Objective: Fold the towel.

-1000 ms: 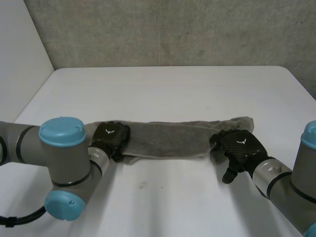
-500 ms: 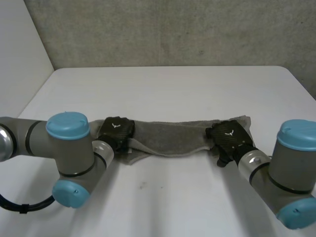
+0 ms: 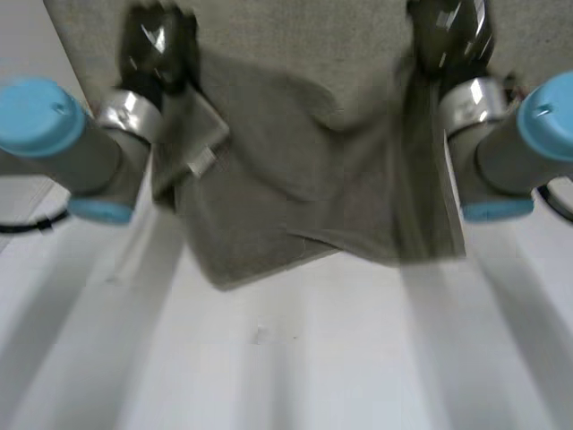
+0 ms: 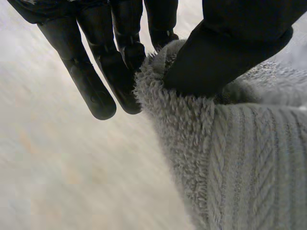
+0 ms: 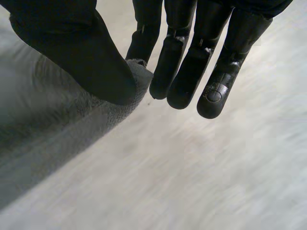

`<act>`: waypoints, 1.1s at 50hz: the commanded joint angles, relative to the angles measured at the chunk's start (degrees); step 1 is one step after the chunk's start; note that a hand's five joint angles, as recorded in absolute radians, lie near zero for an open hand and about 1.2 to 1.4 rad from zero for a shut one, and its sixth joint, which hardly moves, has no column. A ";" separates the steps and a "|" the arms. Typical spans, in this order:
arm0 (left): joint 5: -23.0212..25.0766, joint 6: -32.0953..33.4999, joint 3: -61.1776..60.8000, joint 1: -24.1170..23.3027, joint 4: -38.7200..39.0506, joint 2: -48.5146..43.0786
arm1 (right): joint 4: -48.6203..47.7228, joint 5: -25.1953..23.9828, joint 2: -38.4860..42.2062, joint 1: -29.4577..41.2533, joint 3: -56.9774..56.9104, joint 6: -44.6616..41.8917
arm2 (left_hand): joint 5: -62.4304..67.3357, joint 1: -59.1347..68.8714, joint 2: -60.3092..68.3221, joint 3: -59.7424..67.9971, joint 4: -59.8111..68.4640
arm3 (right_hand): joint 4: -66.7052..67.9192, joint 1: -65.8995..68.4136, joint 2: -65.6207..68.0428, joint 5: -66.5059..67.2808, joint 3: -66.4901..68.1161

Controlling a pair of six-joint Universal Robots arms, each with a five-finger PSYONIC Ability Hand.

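The grey towel [image 3: 313, 188] hangs spread out across the upper middle of the head view, held up by its two top corners. Its upper edge sags in a shallow dip between the hands. Its lower edge runs unevenly from the lower left of the cloth to the lower right, in front of the white table [image 3: 295, 376]. I cannot tell whether that edge touches the tabletop.

The left hand [image 3: 154, 45] is at the upper left of the frame and grips the towel's left top corner. In the left wrist view the towel [image 4: 230, 163] shows its looped pile and a ribbed band, and its folded edge is pinched between the thumb [image 4: 230, 48] and the straight fingers [image 4: 120, 72] of the left hand [image 4: 96, 81].

The right hand [image 3: 446, 36] is at the upper right of the frame, on the right top corner. In the right wrist view the right hand [image 5: 192, 67] has its thumb [image 5: 81, 57] pressing the towel's corner [image 5: 91, 115] against the nearest of its fingers [image 5: 165, 67], and the cloth falls away beneath the thumb.

The left arm [image 3: 63, 143] comes in from the left edge of the head view and the right arm [image 3: 519, 134] from the right edge. Both have blue caps and reach up towards the grey wall [image 3: 304, 36] behind the table.
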 commanded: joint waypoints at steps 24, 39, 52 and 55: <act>7.84 4.85 -40.93 2.47 -5.69 7.94 | 24.03 -11.62 -8.25 -5.10 31.21 9.26 | 10.67 11.34 10.26 10.33 10.29 | 11.76 24.75 12.87 13.66 12.12; 6.79 9.16 -42.60 2.56 -13.60 11.09 | 24.13 -13.82 -13.53 -9.24 36.58 11.02 | -15.67 -15.00 -16.09 -16.02 -16.05 | 11.76 24.75 12.87 13.66 12.12; 5.48 8.98 -42.60 3.09 -13.25 10.92 | 23.86 -13.91 -13.88 -11.35 37.47 17.25 | -24.47 -23.79 -24.88 -24.81 -24.84 | 11.76 24.75 12.87 13.66 12.12; 3.20 8.98 -42.25 3.53 -12.63 10.14 | 23.77 -13.91 -13.97 -11.35 37.47 17.61 | -23.96 -23.29 -24.37 -24.30 -24.34 | 11.76 24.75 12.87 13.66 12.12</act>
